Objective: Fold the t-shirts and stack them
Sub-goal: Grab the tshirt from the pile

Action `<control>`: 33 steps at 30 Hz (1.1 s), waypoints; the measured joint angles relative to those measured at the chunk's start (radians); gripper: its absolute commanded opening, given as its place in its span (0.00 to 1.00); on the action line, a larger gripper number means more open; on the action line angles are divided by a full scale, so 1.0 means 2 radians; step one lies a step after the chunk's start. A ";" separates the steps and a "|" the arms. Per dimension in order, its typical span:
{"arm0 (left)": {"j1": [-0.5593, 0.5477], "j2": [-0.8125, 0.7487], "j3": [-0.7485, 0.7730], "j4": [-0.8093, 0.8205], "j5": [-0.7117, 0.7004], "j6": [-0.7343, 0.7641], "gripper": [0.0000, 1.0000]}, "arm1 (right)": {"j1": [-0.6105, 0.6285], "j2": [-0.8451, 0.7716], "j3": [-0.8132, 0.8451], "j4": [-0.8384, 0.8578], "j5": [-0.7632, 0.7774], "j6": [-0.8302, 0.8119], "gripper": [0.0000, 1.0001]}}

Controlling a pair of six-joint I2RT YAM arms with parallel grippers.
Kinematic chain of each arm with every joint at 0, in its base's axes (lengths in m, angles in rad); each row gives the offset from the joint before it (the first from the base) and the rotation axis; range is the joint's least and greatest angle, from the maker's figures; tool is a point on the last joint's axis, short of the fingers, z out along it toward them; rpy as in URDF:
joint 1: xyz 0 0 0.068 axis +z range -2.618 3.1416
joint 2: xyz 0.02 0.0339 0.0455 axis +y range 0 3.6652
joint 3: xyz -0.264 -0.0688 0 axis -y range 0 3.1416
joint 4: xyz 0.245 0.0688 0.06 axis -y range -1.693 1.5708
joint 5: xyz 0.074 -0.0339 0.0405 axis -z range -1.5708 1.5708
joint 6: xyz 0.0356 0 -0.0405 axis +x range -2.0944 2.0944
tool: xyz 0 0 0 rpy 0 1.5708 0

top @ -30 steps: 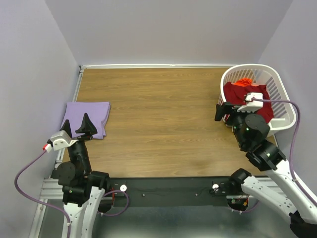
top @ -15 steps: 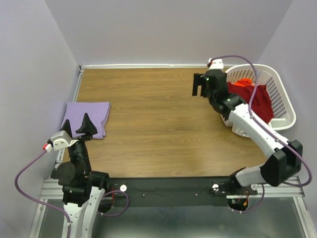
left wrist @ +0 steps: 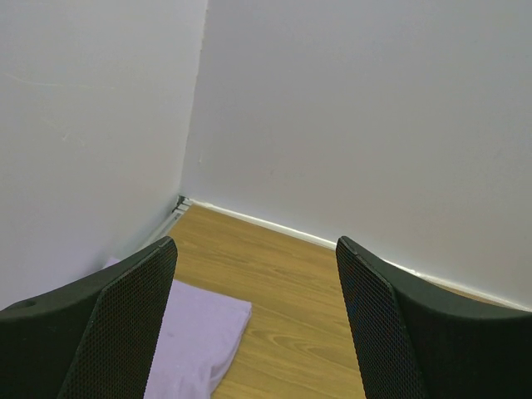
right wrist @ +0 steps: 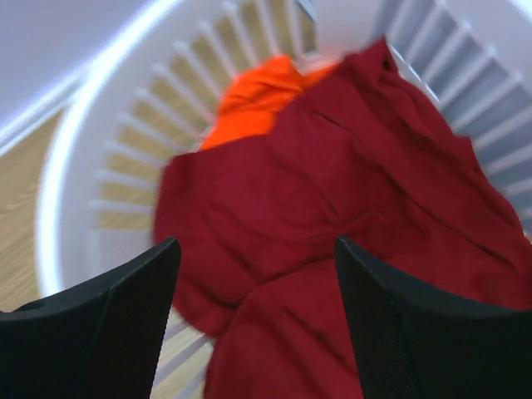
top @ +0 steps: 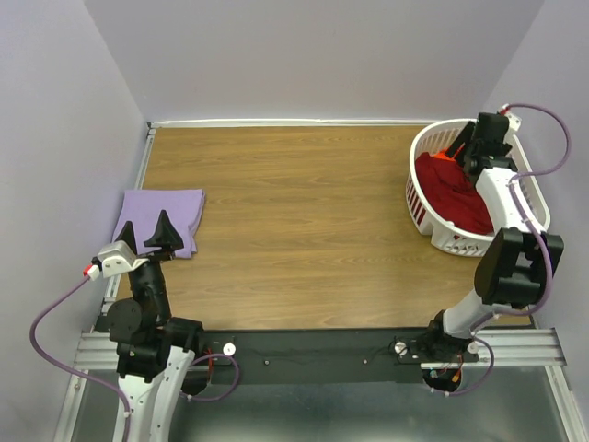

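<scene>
The light is bright and even, with only soft, faint shadows on the desk. The right wrist view is smeared: the basket bars and red shirt look fuzzy. The left wrist view is sharp.

pale lavender walls, wooden table

No legible text, label, brand, number or sign is being shown in any view. Nothing readable is being carried by the dark red t-shirt, the orange-red t-shirt, the lavender t-shirt, the laundry basket, the left gripper or the right gripper.
</scene>
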 measured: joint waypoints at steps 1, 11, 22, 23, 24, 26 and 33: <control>-0.001 0.000 0.000 0.000 0.000 0.000 0.85 | -0.019 0.016 -0.004 0.000 -0.012 0.009 0.79; -0.007 0.000 -0.002 0.000 0.000 0.002 0.85 | -0.061 0.158 -0.006 -0.004 -0.056 0.043 0.65; -0.007 0.000 -0.007 0.002 0.000 0.006 0.85 | -0.061 0.222 0.071 -0.018 -0.076 -0.001 0.00; -0.007 0.000 -0.007 0.002 0.000 0.006 0.85 | -0.061 0.221 0.079 -0.018 -0.077 -0.007 0.00; -0.007 0.000 -0.007 0.003 0.000 0.006 0.85 | -0.061 0.221 0.082 -0.018 -0.078 -0.009 0.00; -0.007 0.000 -0.007 0.003 0.000 0.006 0.85 | -0.060 0.211 0.085 -0.019 -0.078 -0.016 0.00; -0.007 0.000 -0.008 0.004 0.000 0.009 0.85 | -0.051 0.093 0.085 -0.031 -0.079 -0.026 0.01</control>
